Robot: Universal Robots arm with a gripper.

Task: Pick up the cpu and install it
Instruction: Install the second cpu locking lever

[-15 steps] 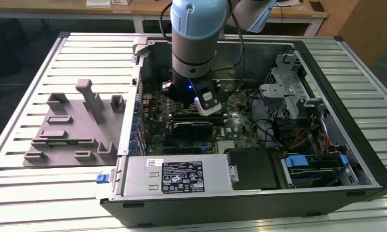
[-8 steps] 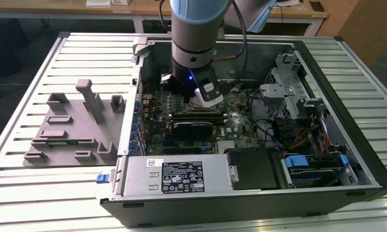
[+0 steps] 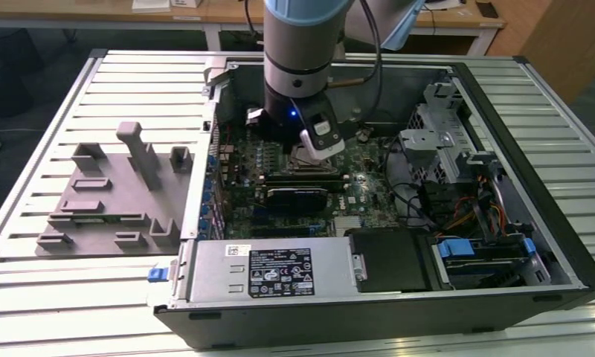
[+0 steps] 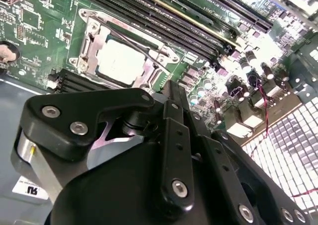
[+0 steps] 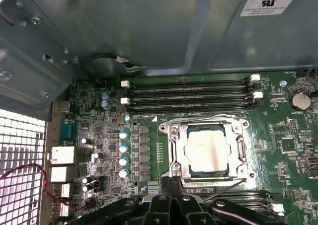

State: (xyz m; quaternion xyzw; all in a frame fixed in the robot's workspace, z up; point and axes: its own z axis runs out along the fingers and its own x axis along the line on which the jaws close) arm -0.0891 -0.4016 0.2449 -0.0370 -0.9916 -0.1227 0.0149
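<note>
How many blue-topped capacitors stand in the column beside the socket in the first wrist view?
4, in one column beside the socket, where the cpu sits. The gripper may hide others.

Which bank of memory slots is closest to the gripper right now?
The bank by the gripper, on the cpu's near side; the other four-slot bank lies beyond the socket, toward the case wall.

cpu (image 5: 208,153) in socket (image 5: 173,150)
</note>
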